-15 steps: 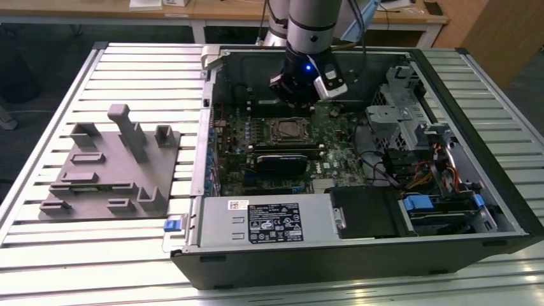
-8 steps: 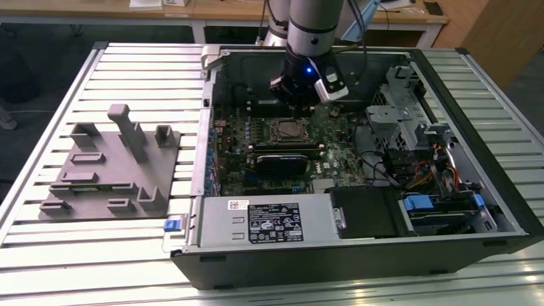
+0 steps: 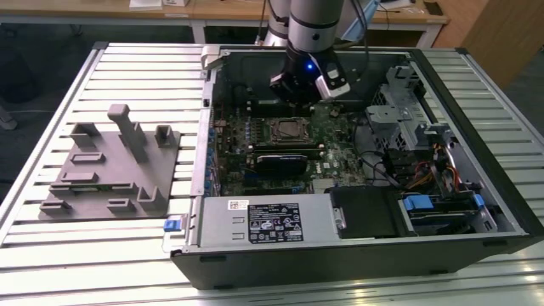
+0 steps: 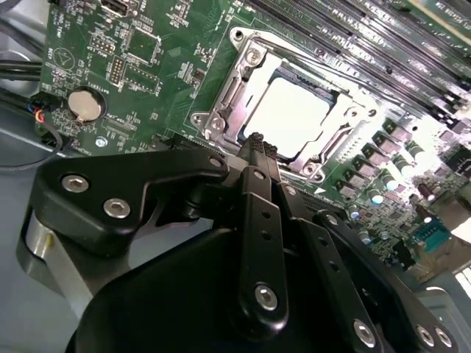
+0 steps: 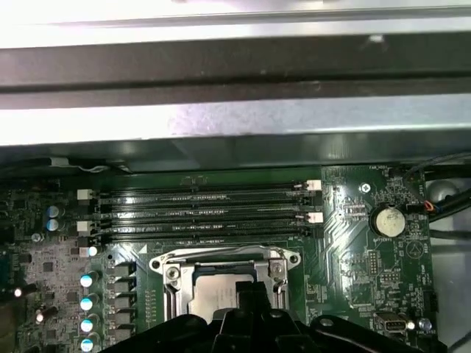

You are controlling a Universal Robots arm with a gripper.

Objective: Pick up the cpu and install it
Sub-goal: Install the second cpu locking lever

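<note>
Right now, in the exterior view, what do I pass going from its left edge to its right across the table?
Grey plastic holder block → cpu seated in its socket on the motherboard, with the gripper just above and behind it → drive cage at the open case's right side.

CPU point(image 4: 285, 118): flat square chip with a pale silvery-white top, lying level and seated inside the dark metal-framed socket point(image 4: 221, 103) on the green motherboard point(image 4: 158, 66). In the second wrist view the socket frame borders it on all sides, the frame's screw corners standing at about 11, 2, 5 and 8 o'clock of the chip. In the first wrist view the chip point(image 5: 215, 300) shows as a pale plate within the frame, four memory slots point(image 5: 199, 209) at its 12 o'clock
</note>
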